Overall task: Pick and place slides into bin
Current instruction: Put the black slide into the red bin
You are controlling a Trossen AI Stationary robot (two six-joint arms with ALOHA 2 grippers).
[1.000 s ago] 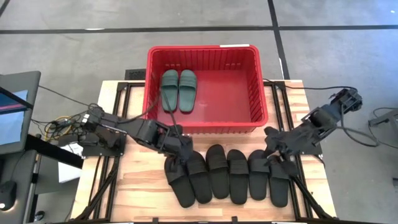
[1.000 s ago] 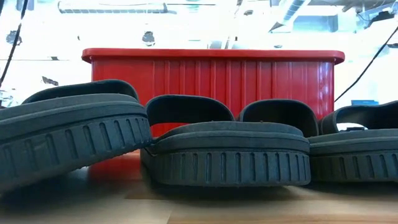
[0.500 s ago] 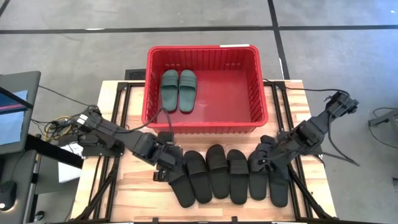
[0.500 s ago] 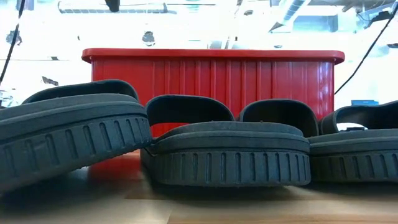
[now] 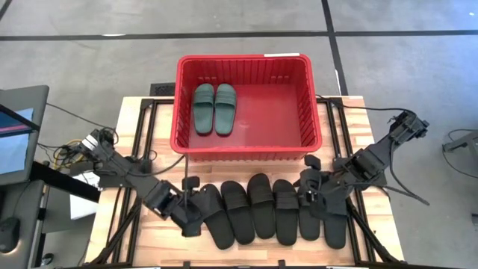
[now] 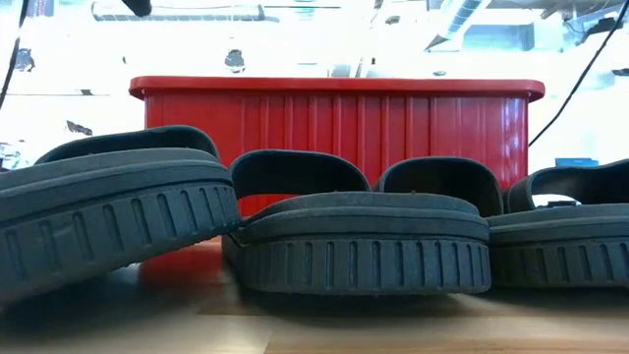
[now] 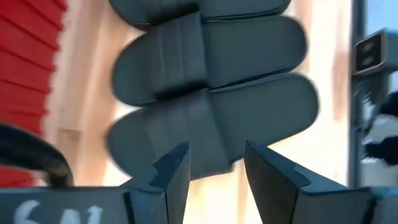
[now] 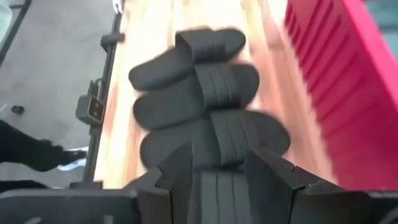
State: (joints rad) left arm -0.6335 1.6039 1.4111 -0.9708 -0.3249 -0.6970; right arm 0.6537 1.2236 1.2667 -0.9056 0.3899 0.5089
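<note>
Six black slides (image 5: 272,211) lie between both grippers, left gripper (image 5: 188,217) and right gripper (image 5: 314,196), still raised near the row's ends (jaws parted, empty); green pair (image 5: 215,108) sits in bin (image 5: 314,138) beyond.

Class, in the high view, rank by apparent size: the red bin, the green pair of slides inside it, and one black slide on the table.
1. Red bin
2. Green pair of slides
3. One black slide, clearly smaller than the green pair taken together.

Bare bin (image 5: 297,142) floor beside green slides (image 5: 215,108); black slides (image 5: 263,209) crowding the front.
</note>
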